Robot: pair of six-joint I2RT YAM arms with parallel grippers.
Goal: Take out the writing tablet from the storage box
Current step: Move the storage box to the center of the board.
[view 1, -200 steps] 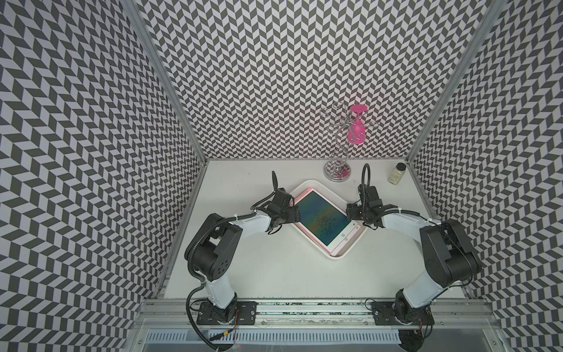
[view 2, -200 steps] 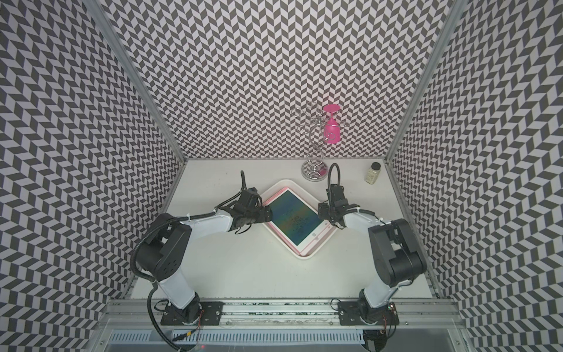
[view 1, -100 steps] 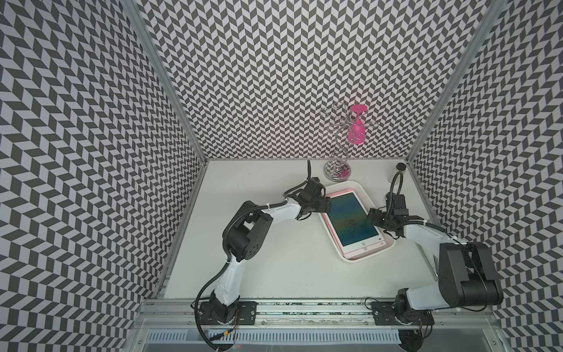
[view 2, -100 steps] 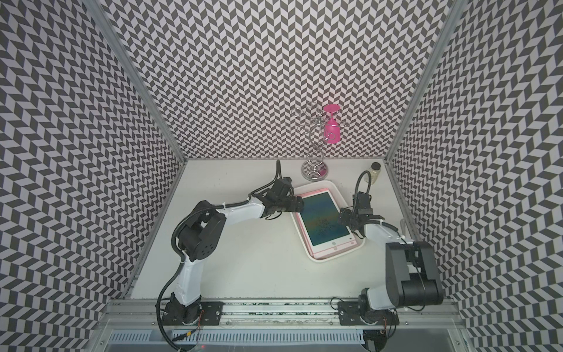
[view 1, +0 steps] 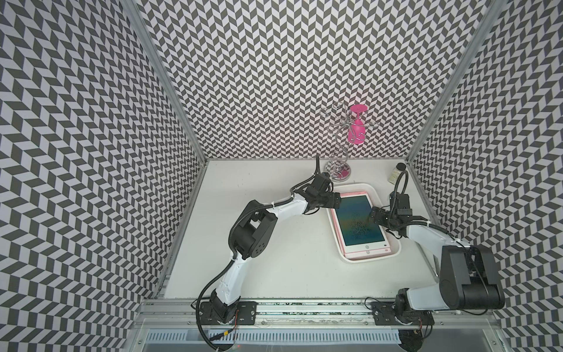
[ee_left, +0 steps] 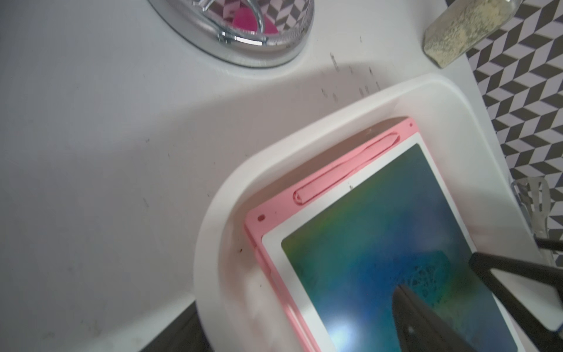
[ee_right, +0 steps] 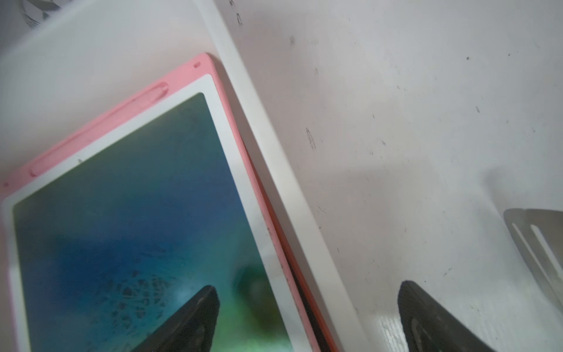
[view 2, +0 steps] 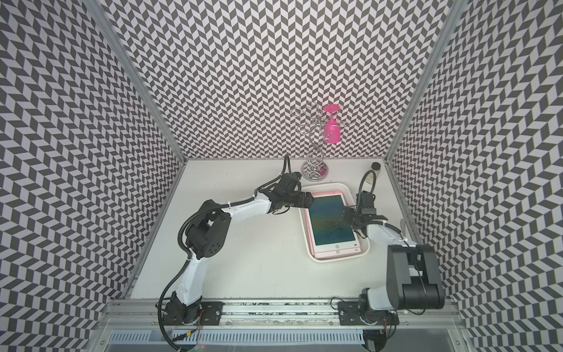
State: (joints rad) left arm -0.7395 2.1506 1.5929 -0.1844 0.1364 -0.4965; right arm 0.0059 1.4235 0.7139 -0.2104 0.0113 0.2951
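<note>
The storage box (view 1: 358, 186) (view 2: 332, 186), a shallow white tray, lies on the right half of the table in both top views. In it lies the writing tablet (view 1: 359, 221) (view 2: 330, 224) (ee_left: 359, 243) (ee_right: 122, 198), pink-framed with a dark blue-green screen; a second pink frame shows under it. My left gripper (view 1: 333, 199) (view 2: 306, 199) (ee_left: 292, 323) is open at the box's far left corner, jaws astride rim and tablet edge. My right gripper (view 1: 373, 213) (view 2: 347, 213) (ee_right: 307, 295) is open at the right side, one finger over the screen, the other outside the rim.
A wire glass stand (view 1: 338, 170) (ee_left: 243, 36) with a hanging pink glass (view 1: 356, 131) stands just behind the box. A small spice jar (view 1: 396, 172) (ee_left: 463, 30) sits in the back right corner. A metal spatula (ee_right: 536, 243) lies right of the box, near the patterned wall.
The box with the tablet has slid from the table's middle to the right and turned from diagonal to nearly straight. Both arms moved with it, and the right jaws have opened wider.
</note>
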